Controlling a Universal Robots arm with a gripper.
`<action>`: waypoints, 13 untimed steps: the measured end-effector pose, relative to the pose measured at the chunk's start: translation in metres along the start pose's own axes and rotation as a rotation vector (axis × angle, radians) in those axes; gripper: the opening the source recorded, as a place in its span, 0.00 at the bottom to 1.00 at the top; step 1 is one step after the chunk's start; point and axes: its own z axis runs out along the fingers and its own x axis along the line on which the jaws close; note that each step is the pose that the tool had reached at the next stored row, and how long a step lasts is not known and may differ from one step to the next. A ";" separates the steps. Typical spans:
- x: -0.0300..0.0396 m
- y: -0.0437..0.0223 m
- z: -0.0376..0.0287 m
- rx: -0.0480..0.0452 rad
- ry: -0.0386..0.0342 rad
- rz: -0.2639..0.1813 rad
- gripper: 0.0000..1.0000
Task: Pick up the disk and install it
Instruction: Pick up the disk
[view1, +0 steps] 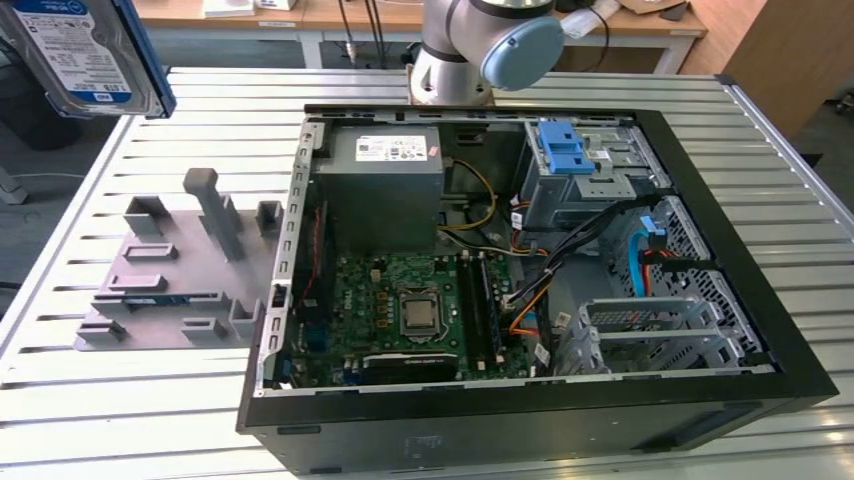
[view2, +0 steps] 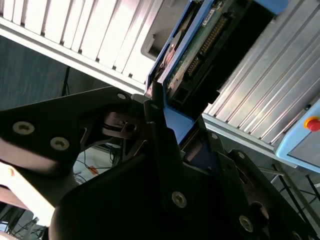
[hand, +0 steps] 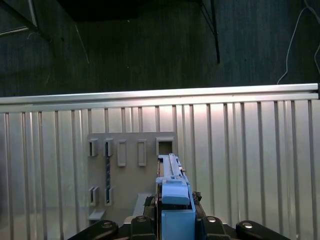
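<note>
The disk (view1: 80, 45) hangs high in the air at the exterior view's upper left, its blue-and-white label facing that camera and its blue carrier framing the edge. My gripper (view2: 180, 132) is shut on it. In the second wrist view the disk (view2: 210, 45) shows its green circuit board and connector, sticking out past the black fingers (view2: 156, 120). The first wrist view has the disk (hand: 172, 175) edge-on, upright between the gripper (hand: 175, 212) pads, above the grey fixture plate (hand: 130, 150).
An open computer case (view1: 534, 400) lies on the slatted table (view1: 120, 420). Inside are a power-supply box (view1: 380, 185), a motherboard (view1: 400, 310), a drive cage with a blue latch (view1: 563, 150) and a metal bay (view1: 654, 330). The grey fixture plate (view1: 174, 290) sits left of the case.
</note>
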 end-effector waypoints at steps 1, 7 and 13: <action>0.0000 0.0000 -0.0012 0.0000 0.0000 0.000 0.36; 0.0000 -0.0001 -0.0089 0.0000 0.0000 0.000 0.36; 0.0000 -0.0002 -0.0177 -0.0002 0.0001 0.000 0.36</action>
